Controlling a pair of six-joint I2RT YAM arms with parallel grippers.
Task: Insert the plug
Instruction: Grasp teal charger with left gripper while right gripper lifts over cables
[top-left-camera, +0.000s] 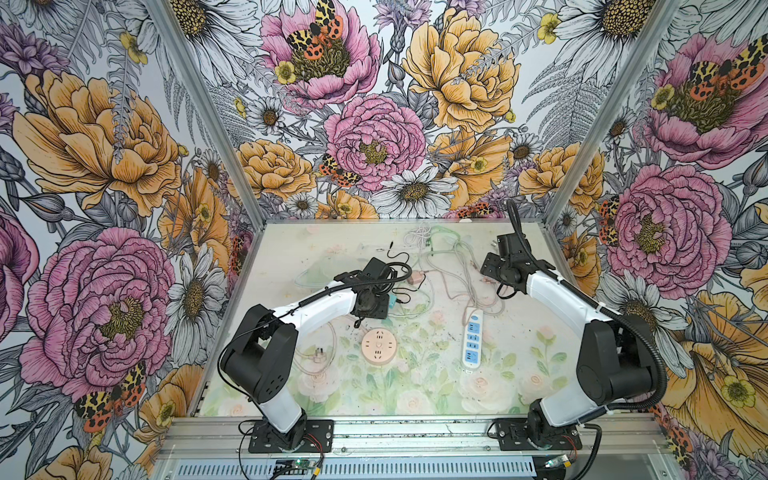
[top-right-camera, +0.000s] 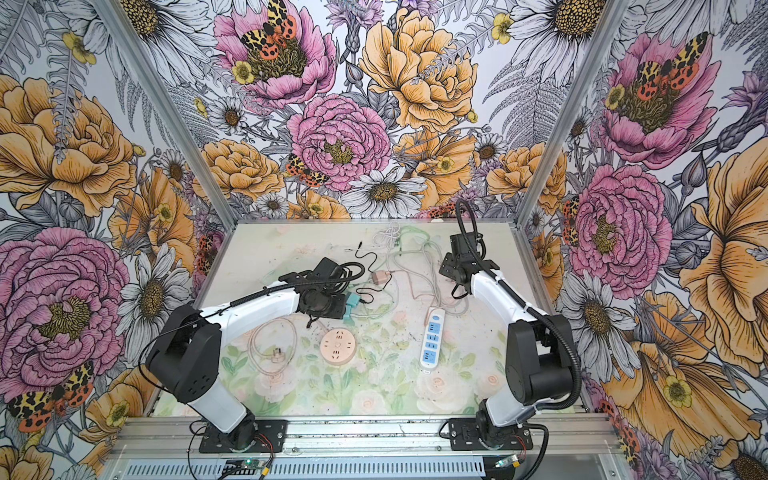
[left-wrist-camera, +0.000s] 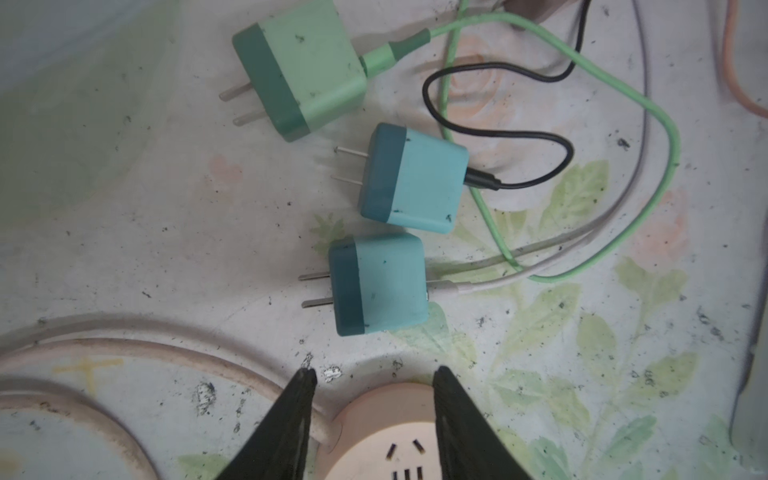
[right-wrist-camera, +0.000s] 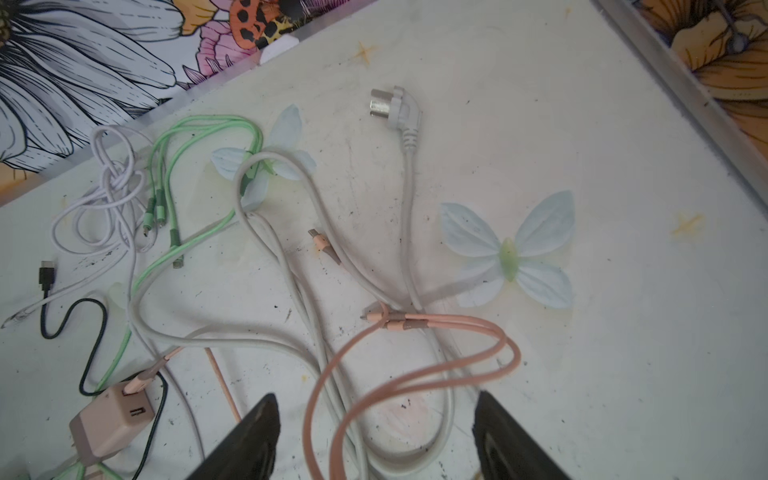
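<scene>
My left pincer (left-wrist-camera: 374, 374) sits closest to the lens, its dark fingers (left-wrist-camera: 286, 424) standing apart with nothing between them, released, poised above the rim of the round pink socket (left-wrist-camera: 382, 419). Just beyond the tips lies the nearer blue plug (left-wrist-camera: 382, 282), flat on the desk (top-left-camera: 291, 249), prongs bare, a white lead in its back. Beside it, not touching, lies a second blue plug (left-wrist-camera: 413, 178) with a black lead, and further on a green plug (left-wrist-camera: 299, 70) with a green lead; all three point their prongs the same way, and none is in a socket.

In both top views I see this cluster near the desk's middle, with the round socket between it and the front edge. A white power strip (top-left-camera: 473, 338) lies right of the middle, running towards the front edge.

My right pincer (right-wrist-camera: 376, 397) is released too, fingers wide and grasping nothing, above a looped pink cable (right-wrist-camera: 457, 321) in the far right part of the desk. A grey cable (right-wrist-camera: 409, 208) crosses that loop and ends in a white three-pin plug (right-wrist-camera: 395, 108), lying loose nearer the far edge. A pink charger (right-wrist-camera: 110, 424) lies beside the tangle.
</scene>
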